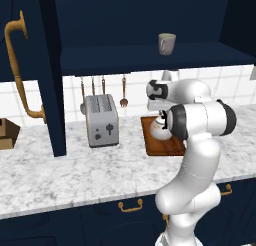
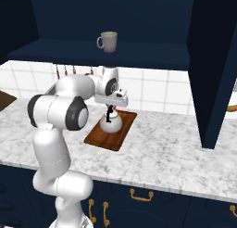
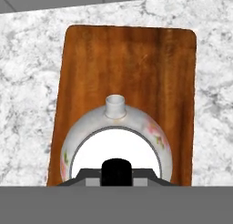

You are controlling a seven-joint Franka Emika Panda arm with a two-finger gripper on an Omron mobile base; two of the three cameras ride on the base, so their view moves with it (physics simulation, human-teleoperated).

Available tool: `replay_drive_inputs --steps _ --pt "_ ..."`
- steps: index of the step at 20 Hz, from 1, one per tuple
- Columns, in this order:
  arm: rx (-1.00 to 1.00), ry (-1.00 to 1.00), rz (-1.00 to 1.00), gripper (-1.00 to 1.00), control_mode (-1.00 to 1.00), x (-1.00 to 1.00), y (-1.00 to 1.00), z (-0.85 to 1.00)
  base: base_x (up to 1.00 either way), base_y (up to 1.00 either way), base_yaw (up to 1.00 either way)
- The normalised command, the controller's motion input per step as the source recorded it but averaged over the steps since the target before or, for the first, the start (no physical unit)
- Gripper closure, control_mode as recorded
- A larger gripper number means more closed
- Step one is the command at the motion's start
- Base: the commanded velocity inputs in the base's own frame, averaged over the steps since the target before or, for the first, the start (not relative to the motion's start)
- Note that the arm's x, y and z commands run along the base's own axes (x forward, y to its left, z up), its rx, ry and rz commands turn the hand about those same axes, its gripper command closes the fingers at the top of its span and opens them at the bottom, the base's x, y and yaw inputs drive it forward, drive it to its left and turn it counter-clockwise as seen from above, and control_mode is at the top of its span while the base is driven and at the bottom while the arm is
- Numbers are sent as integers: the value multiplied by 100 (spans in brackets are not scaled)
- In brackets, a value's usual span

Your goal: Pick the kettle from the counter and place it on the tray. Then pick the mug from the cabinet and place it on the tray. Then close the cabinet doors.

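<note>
The white floral kettle (image 3: pixel 116 141) stands over the near half of the brown wooden tray (image 3: pixel 127 59) on the marbled counter (image 1: pixel 75 165); whether its base touches the board I cannot tell. My gripper (image 3: pixel 116 173) comes down from above and is shut on the kettle's black arched handle. From the sides, the kettle (image 2: pixel 111 123) hangs under the gripper (image 2: pixel 110 112) on the tray (image 2: pixel 104 140). The arm partly hides the kettle (image 1: pixel 161 129) in the left base view. The grey-beige mug (image 1: pixel 166 43) (image 2: pixel 108 41) stands on the open cabinet's shelf (image 1: pixel 125 55). Both cabinet doors (image 1: pixel 50 90) (image 2: pixel 215 74) stand open.
A silver toaster (image 1: pixel 101 120) stands left of the tray (image 1: pixel 160 145). A small cardboard box (image 1: pixel 7 132) sits at the far left. Utensils (image 1: pixel 102 87) hang on the tiled wall. The open doors jut out over the counter on both sides. Navy drawers (image 2: pixel 139 199) run below.
</note>
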Motion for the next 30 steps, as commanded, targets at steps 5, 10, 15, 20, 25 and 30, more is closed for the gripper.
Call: replay_drive_inputs --steps 5,10,15,20,25,30 --pt "0 0 0 100 -100 41 0 -6 0 0 0" --pt "0 -1 0 100 -100 39 0 -9 0 0 0" --pt "0 -1 0 100 -100 19 0 -7 0 0 0" --pt "0 0 0 -100 -100 -3 0 -1 0 0 0" --pt "0 0 0 -100 -100 -5 0 -3 0 0 0" --pt "-1 -1 0 -100 -100 -14 -3 -13 0 0 0"
